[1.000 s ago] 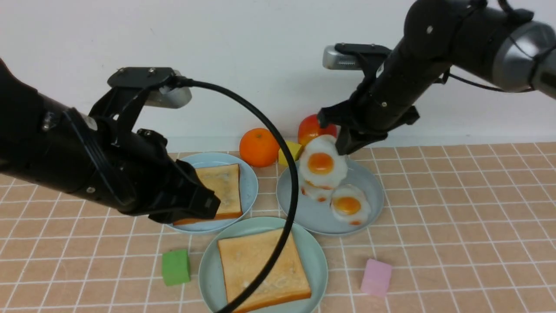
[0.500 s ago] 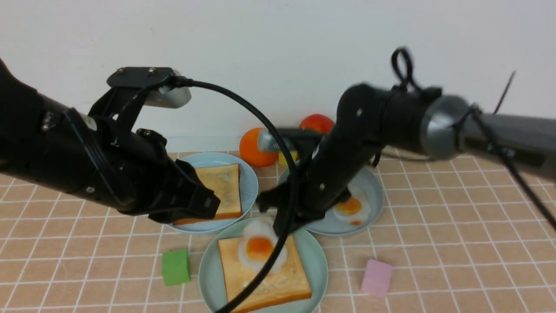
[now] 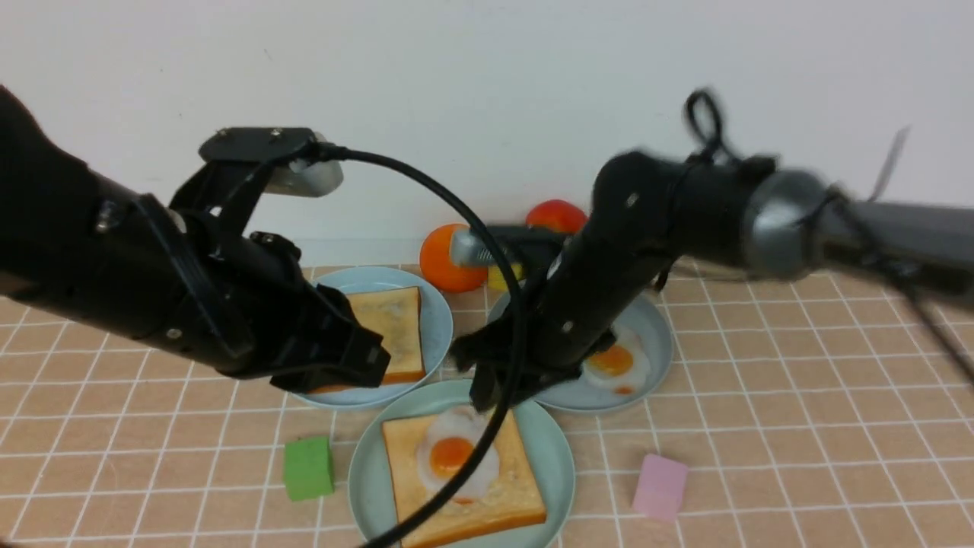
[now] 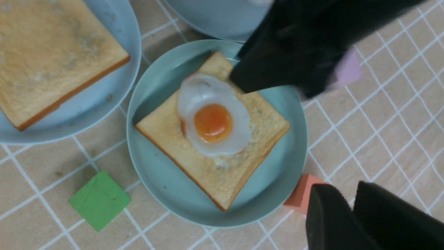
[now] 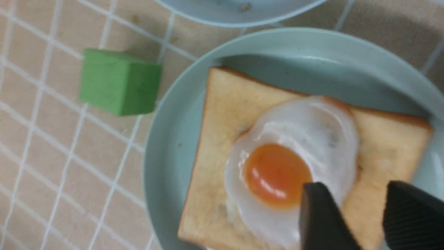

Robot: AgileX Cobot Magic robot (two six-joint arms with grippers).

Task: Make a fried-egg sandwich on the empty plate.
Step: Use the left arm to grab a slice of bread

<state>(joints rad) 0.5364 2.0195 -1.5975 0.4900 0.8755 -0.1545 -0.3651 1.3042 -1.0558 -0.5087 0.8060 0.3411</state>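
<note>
The mint-green plate [image 3: 559,457] sits at the front centre with one golden toast slice [image 3: 494,502] on it. A fried egg [image 3: 456,457] lies flat on that toast, also in the right wrist view [image 5: 295,149] and left wrist view [image 4: 213,121]. My right gripper [image 3: 487,388] hovers just over the toast's far edge, open and empty [image 5: 353,189]. The second toast slice [image 3: 392,323] lies on the sky-blue plate [image 3: 437,327]. My left gripper [image 3: 358,361] is partly open and empty above that plate's near edge [image 4: 343,189].
The grey-blue plate [image 3: 654,342] holds another egg [image 3: 612,361]. An orange [image 3: 449,255] and an apple [image 3: 559,215] stand at the back. A green cube [image 3: 308,466], a pink cube [image 3: 660,485] and a salmon block [image 4: 300,194] flank the mint plate. The left arm's cable [image 3: 502,304] arcs in front.
My right gripper carried an egg from the grey-blue plate down to the toast on the mint-green plate and opened, leaving it there. The left arm barely moved.
</note>
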